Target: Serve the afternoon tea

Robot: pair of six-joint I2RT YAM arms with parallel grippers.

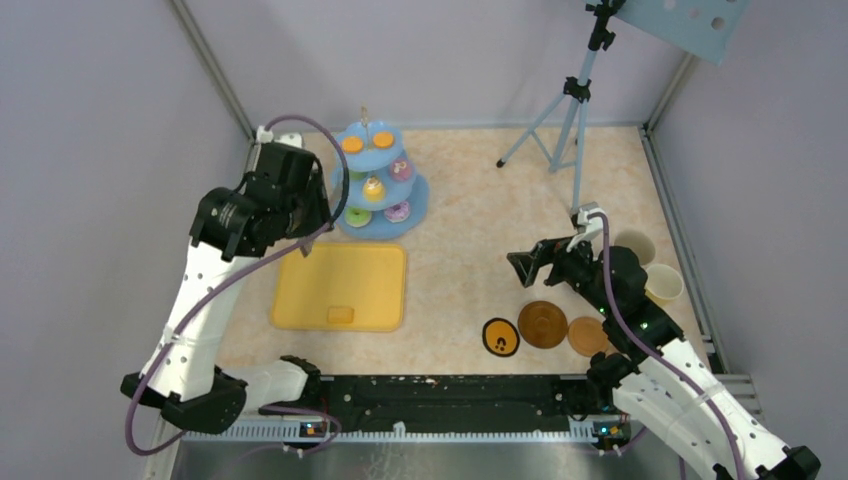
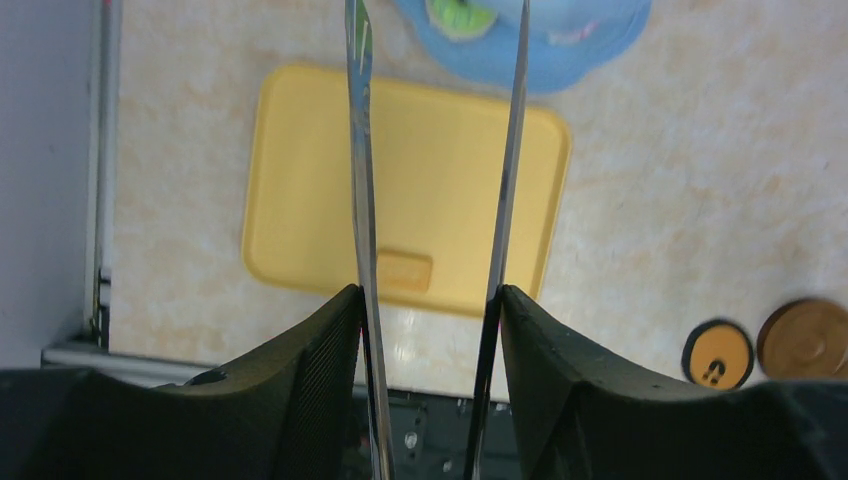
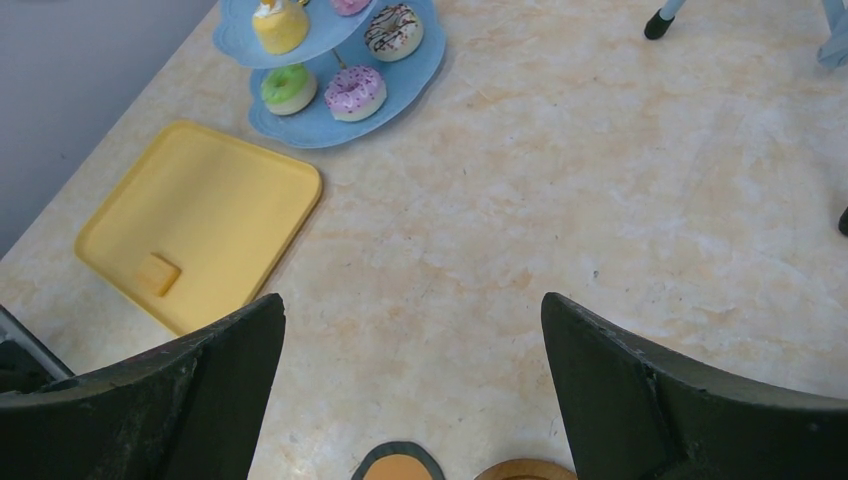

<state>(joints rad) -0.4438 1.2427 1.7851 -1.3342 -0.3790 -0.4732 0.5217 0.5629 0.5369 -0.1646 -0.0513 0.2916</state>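
Note:
The light-blue three-tier stand [image 1: 416, 203] stands at the back left with orange, yellow, purple and green pastries on its tiers. In the right wrist view a green pastry [image 3: 288, 86] and a pink one [image 3: 355, 90] lie on its bottom tier [image 3: 415, 78]. My left gripper [image 2: 430, 295] hangs over the yellow tray [image 2: 440, 170], shut on the long metal tongs [image 2: 362, 150], whose two blades stand apart with nothing between them. My right gripper [image 3: 412, 305] is open and empty above two brown coasters [image 1: 543, 324]. Two mugs [image 1: 664, 284] stand to its right.
A small yellow block [image 1: 341, 315] lies on the tray [image 1: 340, 270]. A black-rimmed orange disc [image 1: 500, 337] lies left of the coasters. A tripod [image 1: 570, 110] stands at the back right. Frame posts and walls close in the table.

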